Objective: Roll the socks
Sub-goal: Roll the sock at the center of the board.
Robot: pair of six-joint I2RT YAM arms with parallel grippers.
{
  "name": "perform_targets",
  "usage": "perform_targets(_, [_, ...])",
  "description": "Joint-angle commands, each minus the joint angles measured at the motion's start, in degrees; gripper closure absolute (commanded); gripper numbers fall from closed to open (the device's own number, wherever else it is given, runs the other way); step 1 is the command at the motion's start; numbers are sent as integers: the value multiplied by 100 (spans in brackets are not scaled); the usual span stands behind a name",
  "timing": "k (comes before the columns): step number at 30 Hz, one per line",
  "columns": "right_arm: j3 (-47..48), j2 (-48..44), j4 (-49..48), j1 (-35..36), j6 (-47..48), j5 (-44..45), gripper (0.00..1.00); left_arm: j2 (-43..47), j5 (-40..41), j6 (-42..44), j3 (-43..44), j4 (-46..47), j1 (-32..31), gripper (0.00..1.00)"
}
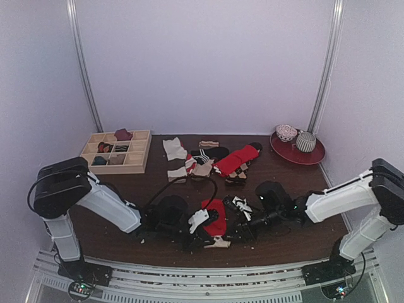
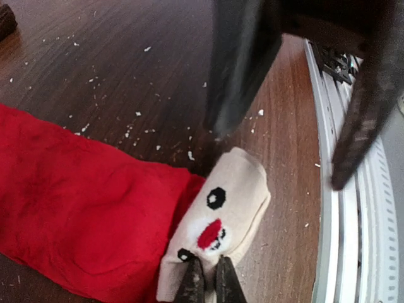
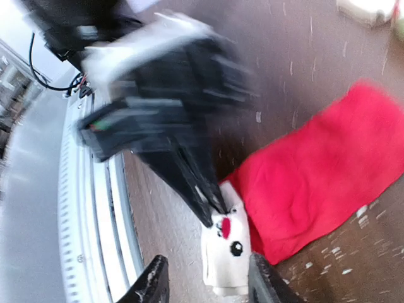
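A bright red sock (image 1: pixel 216 211) lies flat near the table's front edge, its cream end (image 2: pixel 230 189) printed with two black eyes and a red mouth. My left gripper (image 2: pixel 207 281) is shut on the edge of that cream end, its dark fingers pinching the fabric. In the right wrist view the left gripper (image 3: pixel 189 177) comes in from above onto the cream end (image 3: pixel 227 252). My right gripper (image 3: pixel 208 284) stands open, one finger on each side of the cream end and not touching it. From the top, the left gripper (image 1: pixel 203 237) and right gripper (image 1: pixel 232 232) meet at the sock's near end.
A wooden compartment tray (image 1: pixel 136 165) holding rolled socks sits at the back left. Several other socks (image 1: pixel 214 158) lie heaped at the back middle. A red plate (image 1: pixel 315 154) with two bowls stands at the back right. The metal rail (image 2: pixel 341 208) runs close beside the cream end.
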State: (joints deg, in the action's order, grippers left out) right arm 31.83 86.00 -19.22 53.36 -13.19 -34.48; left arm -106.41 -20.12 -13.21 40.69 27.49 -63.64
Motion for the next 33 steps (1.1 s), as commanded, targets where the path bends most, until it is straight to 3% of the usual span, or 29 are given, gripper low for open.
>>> perform_targets(1, [-544, -1033, -402, 915, 1726, 2562, 54, -480, -478, -748, -240, -2160, 366, 100])
perform_targets(3, [-814, -1154, -753, 1313, 2285, 3102, 50, -521, -661, -778, -222, -2302, 437, 100])
perform_targets(11, [-728, -383, -963, 1654, 3112, 3542, 47, -586, -824, -754, -219, -2440, 572, 100])
perform_targets(25, [-366, 599, -1501, 1809, 3439, 3585, 48, -701, -1021, -709, -274, -2375, 580, 100])
perform_targets(30, [-250, 1016, -1291, 1807, 3184, 3597, 59, -626, -1079, -702, -307, -2336, 580, 100])
perform_targets(33, [-197, 1287, -1168, 1798, 2827, 3813, 73, -520, -1182, -630, -303, -2294, 585, 100])
